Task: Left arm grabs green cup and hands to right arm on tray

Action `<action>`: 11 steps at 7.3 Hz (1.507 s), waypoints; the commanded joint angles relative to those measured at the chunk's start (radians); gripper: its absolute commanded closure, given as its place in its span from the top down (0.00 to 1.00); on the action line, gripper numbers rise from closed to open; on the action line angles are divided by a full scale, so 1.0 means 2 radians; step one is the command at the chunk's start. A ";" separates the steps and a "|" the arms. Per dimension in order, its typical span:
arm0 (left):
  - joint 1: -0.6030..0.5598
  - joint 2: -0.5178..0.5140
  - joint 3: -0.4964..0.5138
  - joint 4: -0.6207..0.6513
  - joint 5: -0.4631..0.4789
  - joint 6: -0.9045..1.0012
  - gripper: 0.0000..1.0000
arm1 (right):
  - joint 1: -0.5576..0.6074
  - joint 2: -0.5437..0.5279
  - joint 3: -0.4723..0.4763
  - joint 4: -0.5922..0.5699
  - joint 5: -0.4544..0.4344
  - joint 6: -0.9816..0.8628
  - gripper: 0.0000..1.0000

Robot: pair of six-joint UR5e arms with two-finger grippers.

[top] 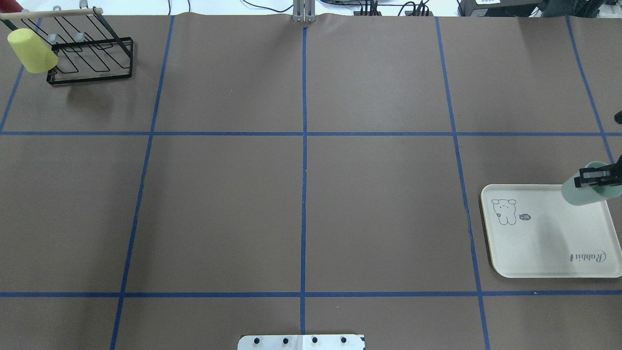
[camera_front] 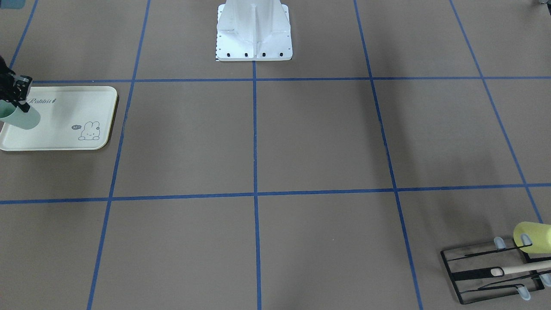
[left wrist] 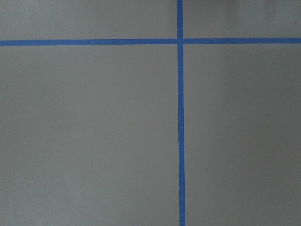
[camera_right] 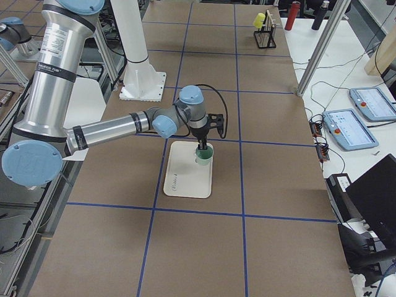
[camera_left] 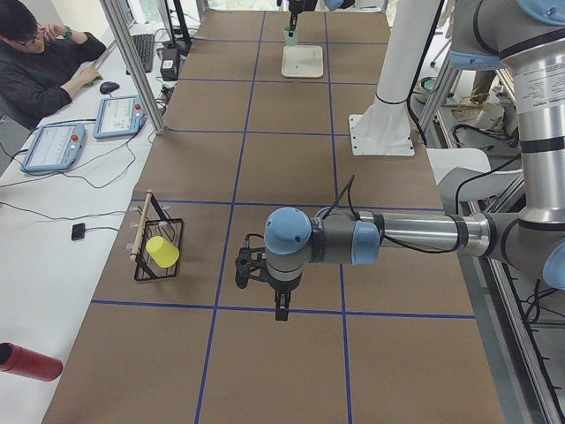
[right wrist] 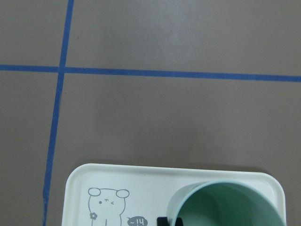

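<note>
My right gripper is shut on the rim of the pale green cup, one finger inside and one outside. It holds the cup upright over the far corner of the cream "Rabbit" tray. I cannot tell whether the cup's base touches the tray. The right wrist view looks down into the cup and shows the tray's bunny corner. My left gripper shows only in the left side view, hanging over bare table far from the tray; I cannot tell if it is open or shut.
A black wire rack with a yellow cup and a wooden rod stands at the far left corner. The white robot base is at the middle of the table's near edge. An operator sits beside the table.
</note>
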 commanded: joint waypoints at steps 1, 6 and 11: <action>0.000 0.001 0.000 0.000 0.000 0.000 1.00 | -0.088 -0.036 0.000 0.050 -0.079 0.086 0.00; 0.000 0.000 0.000 0.000 0.000 0.000 1.00 | -0.185 -0.032 -0.003 0.053 -0.154 0.170 0.50; 0.000 -0.002 0.000 -0.001 -0.001 0.000 1.00 | -0.091 -0.013 0.013 0.047 -0.086 0.093 1.00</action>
